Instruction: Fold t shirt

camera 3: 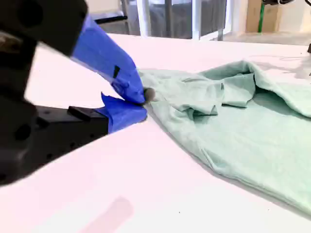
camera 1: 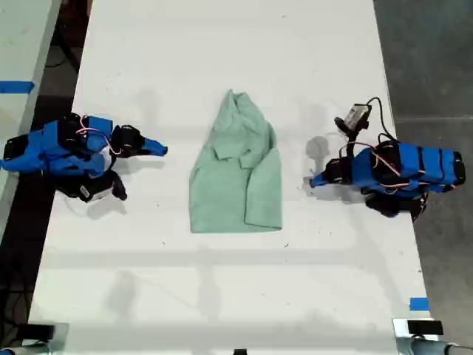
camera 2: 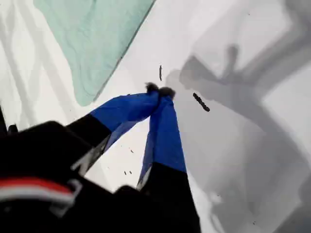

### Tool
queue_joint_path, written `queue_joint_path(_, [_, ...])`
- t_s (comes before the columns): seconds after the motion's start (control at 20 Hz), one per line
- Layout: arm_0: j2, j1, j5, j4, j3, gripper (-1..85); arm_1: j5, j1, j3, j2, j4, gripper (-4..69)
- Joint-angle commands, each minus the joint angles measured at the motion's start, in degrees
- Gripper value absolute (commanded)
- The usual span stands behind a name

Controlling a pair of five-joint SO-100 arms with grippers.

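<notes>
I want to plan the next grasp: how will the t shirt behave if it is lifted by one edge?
The t shirt probably sags limply: it already lies creased and bunched. It looks thin, so likely light. Folded layers may slide apart on the smooth table.

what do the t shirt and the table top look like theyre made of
The t shirt looks like soft matte knit fabric, likely cotton: it creases and slumps in limp folds. The table top looks like a hard, smooth white surface with slight sheen, perhaps laminate; it shows soft shadows and small specks.
</notes>
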Motion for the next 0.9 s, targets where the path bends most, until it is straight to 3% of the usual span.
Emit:
queue_joint_path(0.0, [0.44, 0.88, -1.23, 0.18, 0.44, 0.1, 0.62, 0.00, 3.08, 0.79, 0.18, -1.2])
queue_joint_path(0.45, [-2.37, 2.11, -4.48, -0.70, -2.37, 0.0, 0.70, 0.00, 3.08, 0.79, 0.18, -1.2])
queue_joint_path(0.65, [-41.40, 5.01, -13.36, 5.89, -29.09, 0.1, 0.70, 0.26, 3.08, 0.79, 0.26, -1.2])
queue_joint_path(0.75, [-62.93, 13.10, -20.83, 10.55, -45.88, 11.8, 0.79, 0.26, 3.08, 0.79, 0.26, -1.2])
queue_joint_path(0.85, [-75.94, 17.31, -23.20, 9.58, -55.63, 15.7, 0.88, 0.00, 3.08, 0.79, 0.26, -1.2])
